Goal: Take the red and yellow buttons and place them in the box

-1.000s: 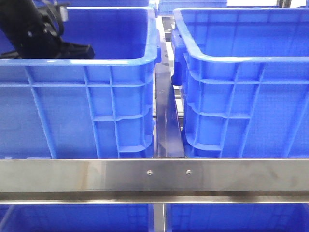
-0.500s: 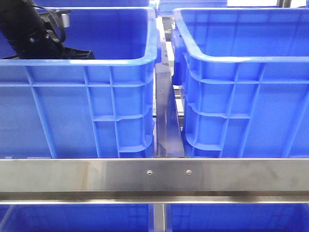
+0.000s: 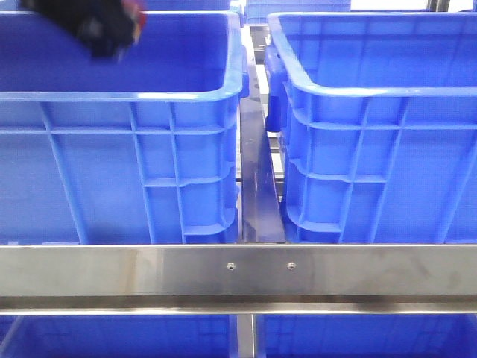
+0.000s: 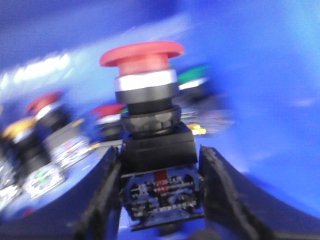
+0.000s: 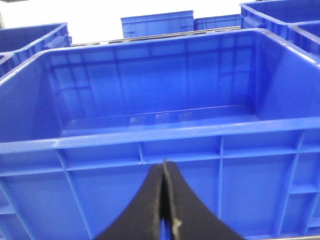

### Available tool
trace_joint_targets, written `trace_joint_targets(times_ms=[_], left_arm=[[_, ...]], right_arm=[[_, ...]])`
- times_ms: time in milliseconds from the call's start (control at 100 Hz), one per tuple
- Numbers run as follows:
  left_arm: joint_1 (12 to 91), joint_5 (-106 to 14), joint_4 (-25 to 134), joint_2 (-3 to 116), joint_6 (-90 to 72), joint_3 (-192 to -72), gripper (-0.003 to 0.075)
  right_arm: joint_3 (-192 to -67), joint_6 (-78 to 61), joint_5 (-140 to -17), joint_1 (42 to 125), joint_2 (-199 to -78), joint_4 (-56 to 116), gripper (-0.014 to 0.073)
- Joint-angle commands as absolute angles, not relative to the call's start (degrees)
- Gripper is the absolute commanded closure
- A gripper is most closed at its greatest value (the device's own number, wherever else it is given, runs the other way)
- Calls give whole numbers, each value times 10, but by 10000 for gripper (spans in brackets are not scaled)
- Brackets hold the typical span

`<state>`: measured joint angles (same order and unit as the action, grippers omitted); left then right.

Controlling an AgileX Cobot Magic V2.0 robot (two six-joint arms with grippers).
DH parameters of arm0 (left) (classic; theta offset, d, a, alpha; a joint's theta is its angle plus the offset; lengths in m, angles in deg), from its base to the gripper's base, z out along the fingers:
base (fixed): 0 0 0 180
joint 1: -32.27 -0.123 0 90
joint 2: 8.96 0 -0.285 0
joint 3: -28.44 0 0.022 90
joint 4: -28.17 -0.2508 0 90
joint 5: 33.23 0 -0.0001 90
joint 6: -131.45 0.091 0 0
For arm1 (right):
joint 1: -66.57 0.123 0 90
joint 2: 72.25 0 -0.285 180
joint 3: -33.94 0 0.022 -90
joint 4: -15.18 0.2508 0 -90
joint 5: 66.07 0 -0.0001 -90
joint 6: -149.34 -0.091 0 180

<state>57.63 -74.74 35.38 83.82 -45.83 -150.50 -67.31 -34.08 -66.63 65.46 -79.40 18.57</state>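
L end effector [image 4: 160, 200] grips red button [image 4: 145, 95]; R end effector [image 5: 164, 210] closed, empty.

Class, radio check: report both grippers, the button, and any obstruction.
Left gripper shut on red button, raised above left crate. Right gripper shut, empty, facing blue crate. Nothing blocking seen.

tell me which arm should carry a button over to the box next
Left. The left gripper is already shut on a red button, raised near the rim of the left crate. The right gripper is closed on nothing, outside the near wall of a crate.
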Motion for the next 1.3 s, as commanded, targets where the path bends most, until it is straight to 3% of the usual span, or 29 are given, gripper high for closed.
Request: trace_joint_targets(times_ms=[0, 400, 670, 910, 1100, 1290], left_arm=[[616, -727, 360, 775, -439, -1523, 739], [824, -728, 360, 691, -408, -1523, 739], [866, -728, 360, 696, -405, -1522, 739], [866, -728, 360, 696, -405, -1520, 739], [866, -726, 360, 696, -405, -1520, 739], [866, -725, 360, 696, -405, -1520, 739]], right_arm=[[-684, -338, -620, 654, -780, 181, 709], [-684, -338, -600, 654, -780, 181, 709], [-718, -338, -580, 654, -780, 219, 709], [-883, -338, -783, 654, -799, 266, 709], [-1046, -337, -972, 654, -911, 266, 709], [-1152, -337, -1062, 654, -1017, 300, 709]])
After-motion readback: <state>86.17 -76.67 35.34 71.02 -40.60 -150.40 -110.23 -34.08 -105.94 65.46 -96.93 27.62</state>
